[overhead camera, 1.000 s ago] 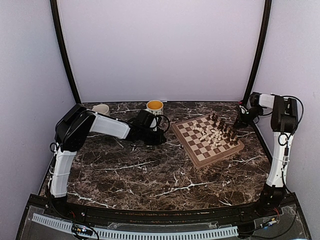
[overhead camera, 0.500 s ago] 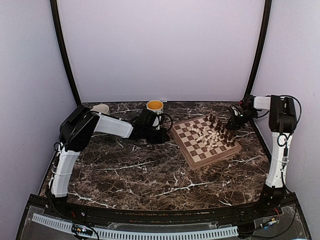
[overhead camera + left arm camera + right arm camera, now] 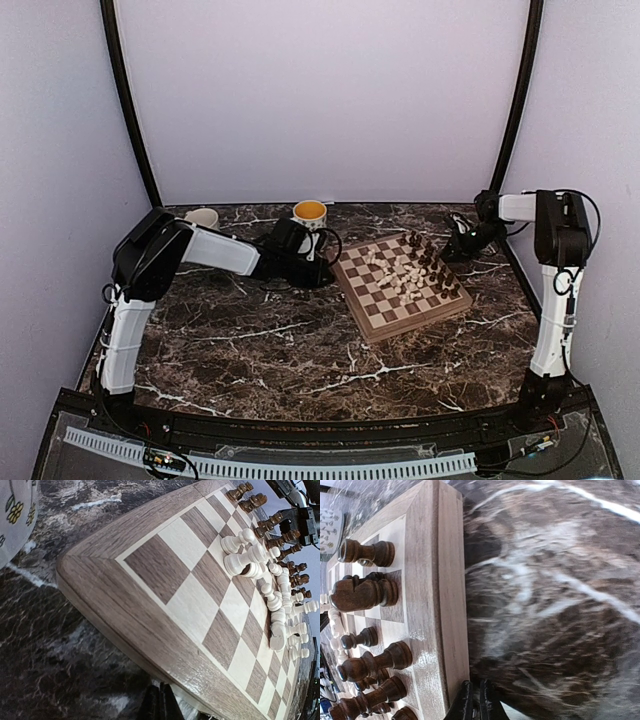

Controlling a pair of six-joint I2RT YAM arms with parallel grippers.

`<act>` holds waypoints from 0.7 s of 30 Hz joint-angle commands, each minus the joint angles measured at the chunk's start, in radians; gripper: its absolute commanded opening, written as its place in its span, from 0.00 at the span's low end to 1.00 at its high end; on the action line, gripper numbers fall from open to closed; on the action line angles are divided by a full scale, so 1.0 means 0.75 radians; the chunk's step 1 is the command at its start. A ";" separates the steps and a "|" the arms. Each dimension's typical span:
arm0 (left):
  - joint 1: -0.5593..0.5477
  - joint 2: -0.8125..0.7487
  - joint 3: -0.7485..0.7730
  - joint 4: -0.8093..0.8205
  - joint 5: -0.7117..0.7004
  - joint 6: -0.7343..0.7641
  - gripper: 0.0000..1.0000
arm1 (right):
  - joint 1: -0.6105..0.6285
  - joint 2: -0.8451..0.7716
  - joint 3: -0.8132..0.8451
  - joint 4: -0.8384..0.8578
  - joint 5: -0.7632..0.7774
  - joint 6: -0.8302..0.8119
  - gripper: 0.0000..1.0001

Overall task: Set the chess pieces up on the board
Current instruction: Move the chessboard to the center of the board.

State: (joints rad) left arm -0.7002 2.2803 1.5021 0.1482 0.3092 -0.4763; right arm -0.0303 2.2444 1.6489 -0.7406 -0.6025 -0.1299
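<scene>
Shifted leftward, the board (image 3: 378,312) sits between the closed, empty left gripper (image 3: 160,707) and right gripper (image 3: 473,702), both apparently touching its edges; the mug (image 3: 310,212) contents are unclear.

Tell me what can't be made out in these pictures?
- Top view: chess pieces too small to name by type.
- Top view: cream mug partly hidden behind the left arm.
- Left wrist view: flowered mug cut off by the frame's corner.
- Right wrist view: marble table blurred.

Marble table (image 3: 300,350): board (image 3: 380,305), yellow mug (image 3: 309,212), cup (image 3: 203,217)

One board (image 3: 385,310), two mugs (image 3: 309,212), two arms (image 3: 222,252)
</scene>
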 commanded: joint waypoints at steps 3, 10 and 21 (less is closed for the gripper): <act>-0.023 -0.150 -0.188 -0.044 0.102 0.061 0.00 | 0.210 -0.012 -0.162 -0.158 -0.126 -0.005 0.08; -0.032 -0.294 -0.336 -0.069 0.122 0.109 0.00 | 0.278 -0.080 -0.264 -0.166 -0.167 -0.018 0.07; -0.040 -0.470 -0.517 -0.129 0.055 0.163 0.00 | 0.451 -0.133 -0.378 -0.171 -0.205 -0.031 0.07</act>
State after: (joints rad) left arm -0.6868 1.9915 1.1599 0.0063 0.3023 -0.3843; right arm 0.1558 2.1113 1.4334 -0.7296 -0.6090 -0.1448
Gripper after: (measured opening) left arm 0.008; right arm 0.071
